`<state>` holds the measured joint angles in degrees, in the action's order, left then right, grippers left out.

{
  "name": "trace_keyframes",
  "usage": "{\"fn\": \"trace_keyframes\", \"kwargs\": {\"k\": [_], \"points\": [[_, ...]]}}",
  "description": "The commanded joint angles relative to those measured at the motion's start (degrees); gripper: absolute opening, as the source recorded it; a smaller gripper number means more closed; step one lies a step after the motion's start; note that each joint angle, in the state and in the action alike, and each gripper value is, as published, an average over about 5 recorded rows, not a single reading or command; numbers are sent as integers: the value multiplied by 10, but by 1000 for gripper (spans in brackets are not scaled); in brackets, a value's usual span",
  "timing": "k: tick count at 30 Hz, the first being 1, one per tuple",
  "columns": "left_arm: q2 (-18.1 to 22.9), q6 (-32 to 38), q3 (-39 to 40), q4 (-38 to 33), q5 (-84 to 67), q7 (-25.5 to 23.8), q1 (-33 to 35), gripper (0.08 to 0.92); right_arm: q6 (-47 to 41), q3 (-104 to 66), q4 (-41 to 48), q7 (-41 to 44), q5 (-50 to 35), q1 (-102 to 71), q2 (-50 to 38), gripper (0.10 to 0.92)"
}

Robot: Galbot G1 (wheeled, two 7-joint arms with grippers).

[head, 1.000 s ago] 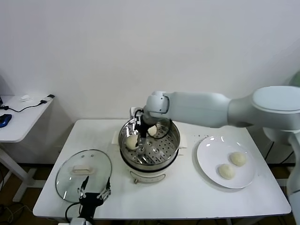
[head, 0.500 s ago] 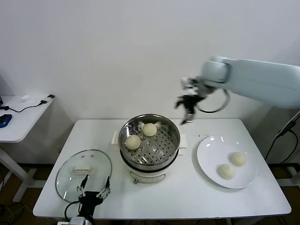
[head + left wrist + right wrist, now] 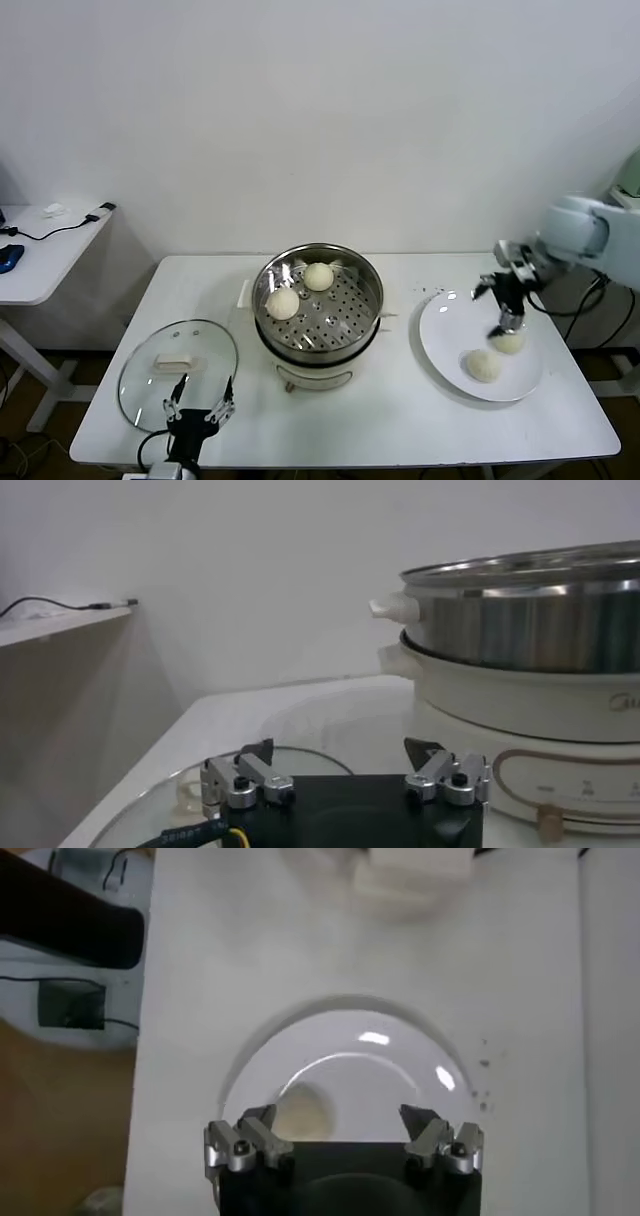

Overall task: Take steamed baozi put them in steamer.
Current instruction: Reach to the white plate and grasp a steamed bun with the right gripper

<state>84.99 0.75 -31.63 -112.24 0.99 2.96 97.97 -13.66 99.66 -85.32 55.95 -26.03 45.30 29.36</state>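
The right gripper (image 3: pixel 503 303) is hovering with fingers spread wide above the white plate (image 3: pixel 440 345), partly hiding one steamed baozi (image 3: pixel 509 342); a second (image 3: pixel 484 366) is lying just beside it. Two smooth cream buns (image 3: pixel 283 303) are sitting inside the shiny steamer (image 3: pixel 340 325), its near floor bare. The left gripper (image 3: pixel 200 411), fingers apart and holding nothing, is waiting by the table's (image 3: pixel 380 420) front edge over the glass lid (image 3: pixel 150 385).

Right arm (image 3: pixel 578 232): smooth pale blue-white rounded casing, black cable looped beneath. Right pincer (image 3: pixel 343 1133): black body, two silver metal finger brackets with dark screws, black tips. Left pincer (image 3: pixel 343 770): identical black block, silver screwed brackets, black cable with yellow wire.
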Motion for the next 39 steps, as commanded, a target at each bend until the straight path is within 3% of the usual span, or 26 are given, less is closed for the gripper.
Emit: {"fn": "trace_keyframes", "kwargs": {"k": [1, 14, 33, 39], "points": [[3, -1, 2, 3, 1, 0, -2, 823, -20, -115, 16, -40, 80, -182, -63, 823], [5, -3, 2, 12, 1, -1, -9, 823, -45, -208, 59, -76, 92, -311, -23, 823], [5, -4, 5, 15, 2, 0, -11, 823, -52, -262, 91, -96, 100, -352, 10, 821], [7, -3, 6, 15, 5, 0, -10, 823, -51, -253, 89, -85, 102, -336, 12, 765]]}}
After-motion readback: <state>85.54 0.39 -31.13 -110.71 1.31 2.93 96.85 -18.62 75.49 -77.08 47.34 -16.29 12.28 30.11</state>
